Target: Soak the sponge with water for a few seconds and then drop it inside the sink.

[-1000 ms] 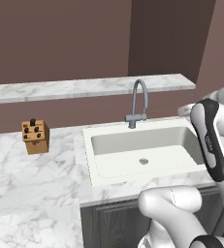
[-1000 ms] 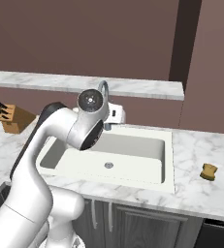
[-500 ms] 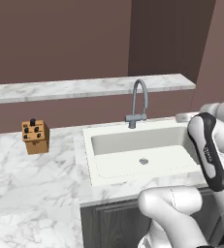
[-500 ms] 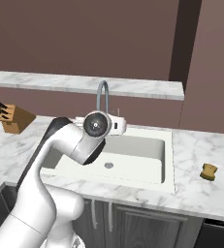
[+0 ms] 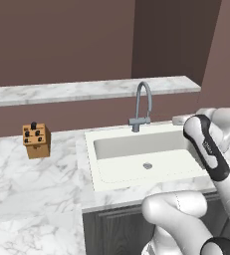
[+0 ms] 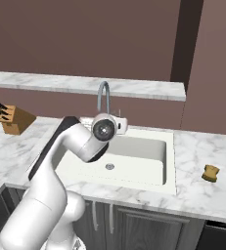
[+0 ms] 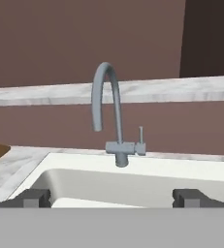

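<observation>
My gripper (image 7: 111,197) faces the tap (image 7: 108,114), fingers spread, empty. Sponge (image 6: 211,173) sits on the bench beyond the sink's (image 6: 170,166) right rim; I should swing there first.

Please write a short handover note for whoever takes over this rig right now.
Tool: open, holding nothing, facing the tap above the near edge of the sink.
Sponge: lying on the counter to the right of the sink, apart from the rim, untouched.
Water: none visible at the tap spout; the basin looks dry.
Done: nothing of the job yet.
Left: get the water running, pick up the sponge, hold it under the stream for a few seconds, then drop it into the sink.
</observation>
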### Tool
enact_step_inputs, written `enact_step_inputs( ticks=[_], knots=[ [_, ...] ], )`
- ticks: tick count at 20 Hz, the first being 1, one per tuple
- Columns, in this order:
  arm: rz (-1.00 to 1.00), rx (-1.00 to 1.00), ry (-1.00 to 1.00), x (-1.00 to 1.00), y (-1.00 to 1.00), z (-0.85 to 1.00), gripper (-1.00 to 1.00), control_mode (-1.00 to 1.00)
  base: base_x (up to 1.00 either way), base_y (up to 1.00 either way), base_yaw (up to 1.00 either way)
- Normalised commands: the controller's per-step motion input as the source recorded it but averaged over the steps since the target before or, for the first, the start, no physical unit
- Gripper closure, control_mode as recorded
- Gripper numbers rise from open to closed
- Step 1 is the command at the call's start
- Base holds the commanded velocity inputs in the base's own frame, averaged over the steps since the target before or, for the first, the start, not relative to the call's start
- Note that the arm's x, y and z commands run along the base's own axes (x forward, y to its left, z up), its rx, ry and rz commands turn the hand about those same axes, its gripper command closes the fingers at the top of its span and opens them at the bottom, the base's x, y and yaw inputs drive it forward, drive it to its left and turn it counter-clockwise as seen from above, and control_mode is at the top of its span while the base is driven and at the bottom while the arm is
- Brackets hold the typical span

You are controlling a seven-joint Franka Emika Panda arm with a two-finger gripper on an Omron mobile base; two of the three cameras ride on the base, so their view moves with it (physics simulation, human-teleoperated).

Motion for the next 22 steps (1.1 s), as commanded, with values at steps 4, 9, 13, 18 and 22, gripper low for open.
enact_step_inputs(
  ticks=[4, 9, 13, 18, 22],
  knots=[
    [0.18, 0.00, 0.00, 0.47, 0.00, -0.01, -1.00, -1.00, 0.00, 0.00, 0.00],
    [0.22, 0.00, 0.00, 0.21, -0.14, -0.05, -1.00, -1.00, 0.00, 0.00, 0.00],
    [0.18, 0.00, -0.06, 0.01, -0.10, 0.00, -1.00, -1.00, 0.00, 0.00, 0.00],
    [0.13, 0.00, -0.12, 0.01, -0.01, -0.03, -1.00, -1.00, 0.00, 0.00, 0.00],
    [0.12, 0.00, -0.11, 0.07, 0.00, -0.16, -1.00, -1.00, 0.00, 0.00, 0.00]
  ],
)
